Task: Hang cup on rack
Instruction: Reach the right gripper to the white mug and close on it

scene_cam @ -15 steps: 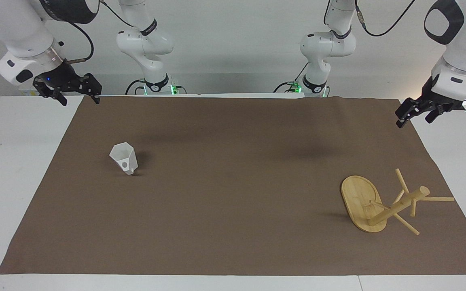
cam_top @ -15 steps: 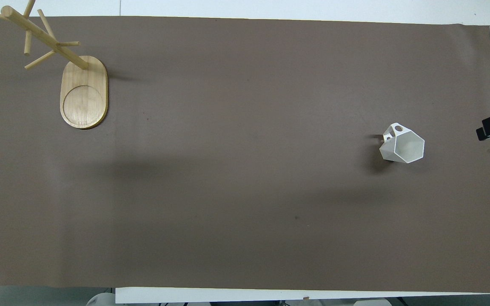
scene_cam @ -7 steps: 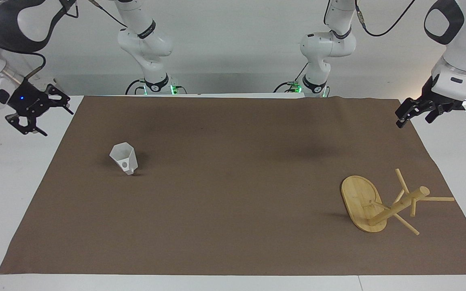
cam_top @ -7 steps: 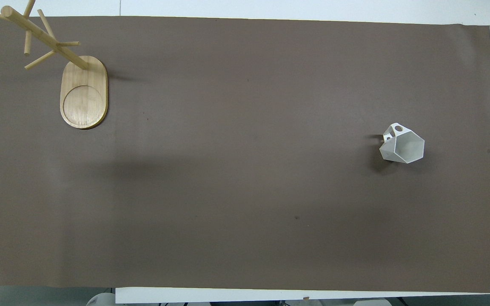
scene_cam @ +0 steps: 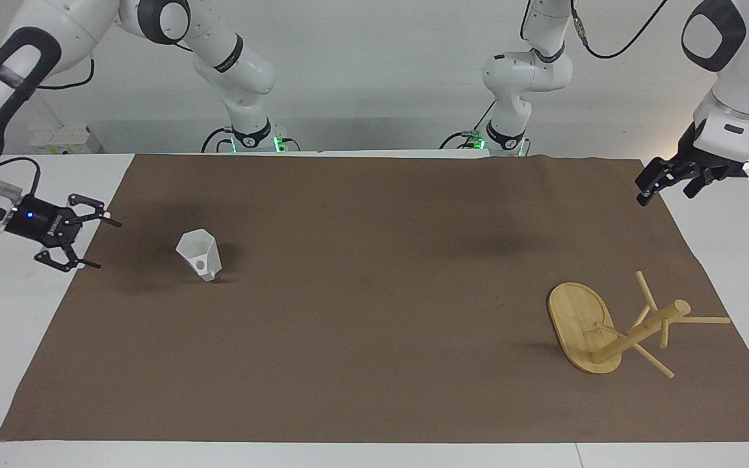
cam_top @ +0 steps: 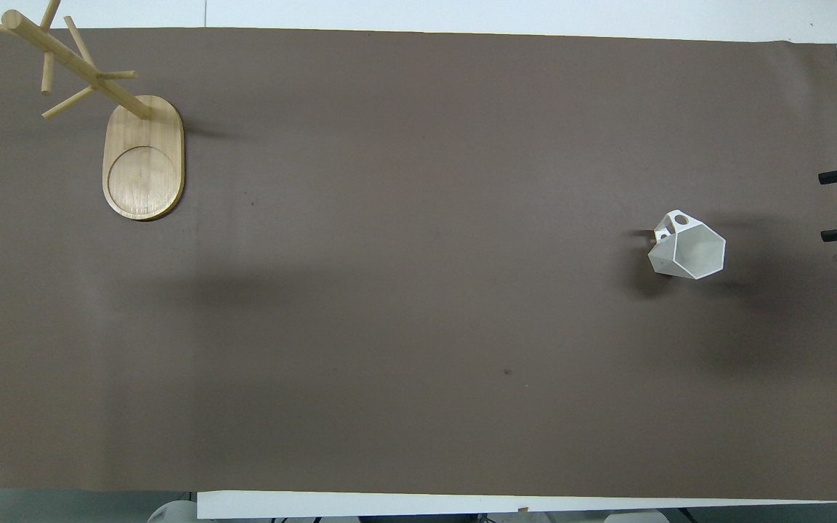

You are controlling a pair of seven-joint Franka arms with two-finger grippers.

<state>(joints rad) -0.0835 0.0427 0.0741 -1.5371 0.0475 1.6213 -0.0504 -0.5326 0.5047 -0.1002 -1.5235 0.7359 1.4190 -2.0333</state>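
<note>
Right gripper (scene_cam: 105, 244) open, empty, over the mat (scene_cam: 374, 364) edge beside the cup (scene_cam: 199, 255). Left gripper (scene_cam: 667, 185) waits open; rack (scene_cam: 599, 331) stands apart, with 0 cups on it.

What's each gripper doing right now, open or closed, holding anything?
Left gripper: open, empty, waiting over the table edge at its own end.
Right gripper: open, empty, over the mat edge beside the cup.

A small white angular cup (scene_cam: 199, 254) with a hexagonal rim stands upright on its narrow base toward the right arm's end of the brown mat, its round-holed handle tab facing away from the robots. Well apart from it, toward the left arm's end, stands a light bamboo mug tree (scene_cam: 615, 328) – oval base, one thick post, thin pegs (none carrying anything).
</note>
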